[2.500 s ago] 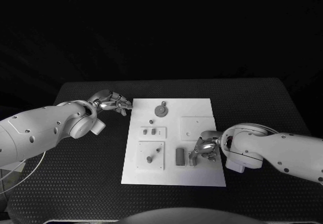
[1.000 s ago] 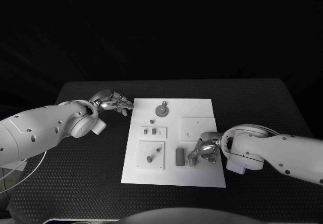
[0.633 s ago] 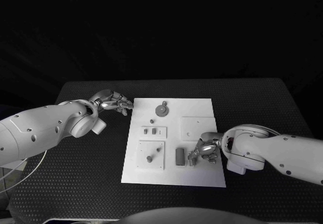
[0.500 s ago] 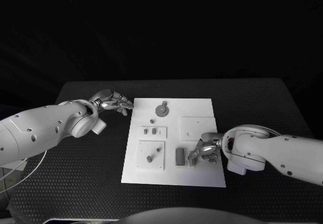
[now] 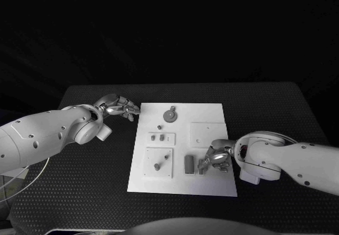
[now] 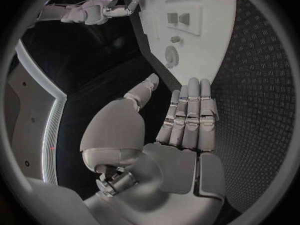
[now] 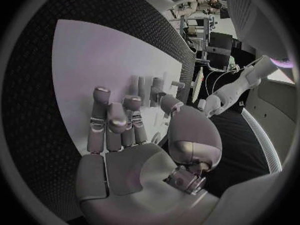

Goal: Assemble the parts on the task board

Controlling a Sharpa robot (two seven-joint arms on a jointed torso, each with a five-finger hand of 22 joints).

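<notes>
Both arms are clad in smooth white shells, bulging into rounded housings near the wrists. The left arm point(image 5: 42, 134), entering from the left edge of the head view, carries a scatter of small dark screw holes along its casing, and a thin pale cable loops beneath it at the lower left. The right arm point(image 5: 293, 161), at the lower right, shows the same dotted screw holes. Each ends in a silver metallic hand: the left hand point(image 5: 118, 107) and the right hand point(image 5: 216, 160) are built of jointed segments. Up close, the fingers point(image 6: 190, 112) are slim, ribbed silver links rising from a flat palm plate, with rounded tips point(image 7: 102, 92) and a domed thumb base.
</notes>
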